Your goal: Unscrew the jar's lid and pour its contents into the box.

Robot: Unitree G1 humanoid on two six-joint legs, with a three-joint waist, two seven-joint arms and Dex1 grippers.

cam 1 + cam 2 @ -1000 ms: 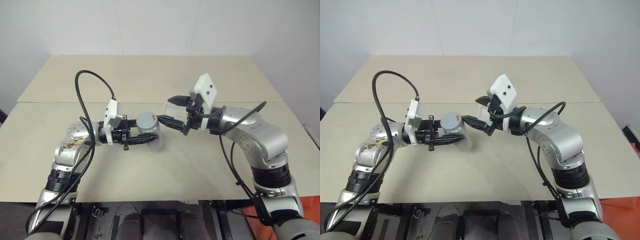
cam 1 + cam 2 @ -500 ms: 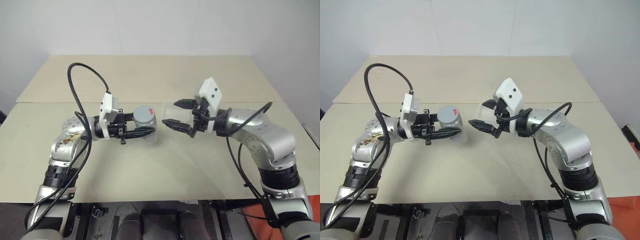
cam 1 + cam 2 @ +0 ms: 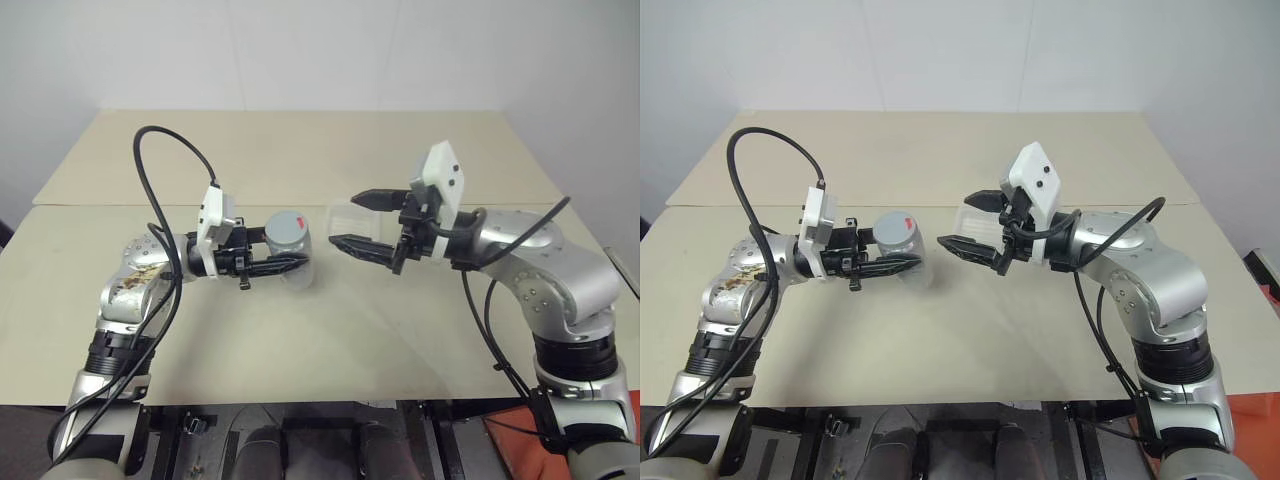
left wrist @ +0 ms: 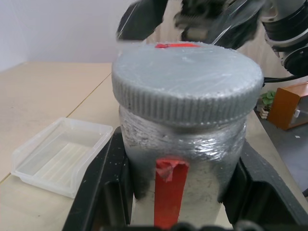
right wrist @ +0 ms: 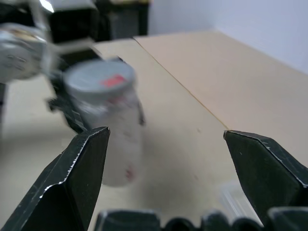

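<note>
Grey lid (image 3: 287, 226) upward on upright jar (image 3: 293, 258) clamped by left gripper (image 3: 290, 266), beside and below wide-open, empty right gripper (image 3: 352, 220).

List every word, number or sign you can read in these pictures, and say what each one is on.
No readable text: no word, number or brand shows on anything here.
Jar: a strip of plain red tape, no writing.
Lid: a plain red mark, no writing.
Box: clear plastic, unmarked.
Left gripper, shut on the jar, and right gripper, open: no lettering to be made out.
</note>
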